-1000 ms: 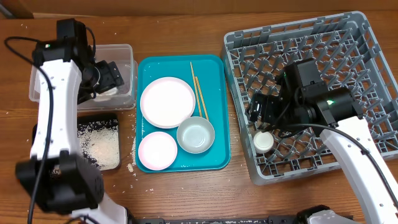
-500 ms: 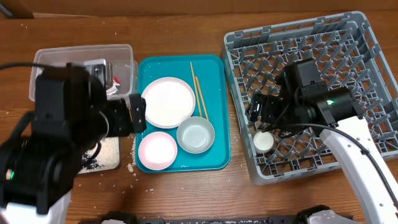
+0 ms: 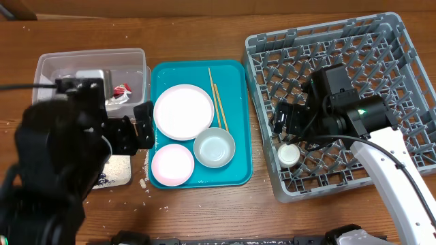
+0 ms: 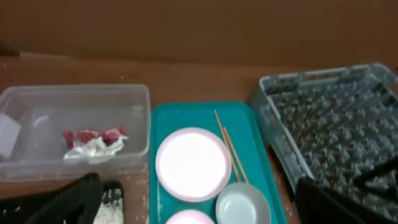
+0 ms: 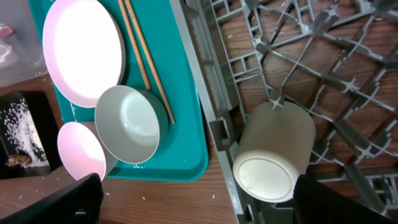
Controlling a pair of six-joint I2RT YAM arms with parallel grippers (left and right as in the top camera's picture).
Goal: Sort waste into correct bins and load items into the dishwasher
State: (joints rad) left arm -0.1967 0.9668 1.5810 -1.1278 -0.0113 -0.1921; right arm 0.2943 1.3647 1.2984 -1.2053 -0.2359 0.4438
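The red-and-white wrapper [image 3: 120, 91] with tissue lies in the clear tub [image 3: 82, 64]; it also shows in the left wrist view [image 4: 93, 142]. My left gripper [image 3: 141, 127] is open and empty, high over the tub's front edge and the black tray [image 3: 112, 167] of rice. The plate [image 3: 182, 111], pink dish [image 3: 172, 165], bowl [image 3: 214, 148] and chopsticks [image 3: 218, 99] lie on the teal tray. The small white cup [image 5: 273, 152] sits base-up in the front left corner of the grey rack [image 3: 381, 61]. My right gripper [image 5: 199, 199] is open just above the cup.
The teal tray [image 3: 235, 82] sits between the bins and the rack. Loose rice grains [image 3: 144, 182] lie on the wood by the black tray. The rack's upright pegs [image 5: 292, 56] surround the cup.
My left arm has lifted out of the clear tub and come forward and up, leaving the wrapper in the tub. The right arm has not moved.
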